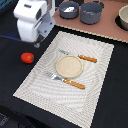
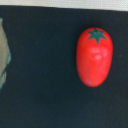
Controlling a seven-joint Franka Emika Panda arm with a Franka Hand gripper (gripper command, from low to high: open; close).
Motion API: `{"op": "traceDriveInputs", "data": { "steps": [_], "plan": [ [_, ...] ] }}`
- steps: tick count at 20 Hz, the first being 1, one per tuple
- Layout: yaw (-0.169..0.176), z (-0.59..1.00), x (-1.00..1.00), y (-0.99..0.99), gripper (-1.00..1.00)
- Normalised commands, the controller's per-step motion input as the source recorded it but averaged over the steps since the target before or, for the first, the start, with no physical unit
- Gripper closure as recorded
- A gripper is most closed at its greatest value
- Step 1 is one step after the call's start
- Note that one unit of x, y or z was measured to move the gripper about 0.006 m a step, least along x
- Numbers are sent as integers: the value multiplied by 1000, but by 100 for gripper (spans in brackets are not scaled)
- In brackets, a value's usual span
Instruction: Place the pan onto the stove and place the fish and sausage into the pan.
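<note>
The sausage (image 1: 27,57), a small red tomato-like piece, lies on the dark table at the exterior view's left. It is right of centre in the wrist view (image 2: 94,56), green star on top. My gripper (image 1: 36,44) hangs above and just behind it, apart from it, empty; no fingers show in the wrist view, so the jaws appear open. The pan (image 1: 69,9), small, grey and round, stands on the pinkish-brown stove (image 1: 107,27) at the back; its handle is not visible. A pale grey-white piece (image 2: 3,50) is cut off at the wrist view's edge; I cannot tell if it is the fish.
A larger grey pot (image 1: 92,12) stands beside the pan on the stove. A striped beige placemat (image 1: 35,85) holds a round plate (image 1: 69,66) and two orange-handled pieces of cutlery (image 1: 75,84). A pale bowl (image 1: 123,17) is at the exterior view's right edge.
</note>
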Motion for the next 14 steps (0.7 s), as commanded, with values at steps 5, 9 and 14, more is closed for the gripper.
{"op": "traceDriveInputs", "data": {
  "steps": [5,9,14],
  "plan": [
    [0,-427,-451,-238,-100],
    [0,-419,-419,0,-100],
    [0,-434,-441,-15,-100]
  ]
}}
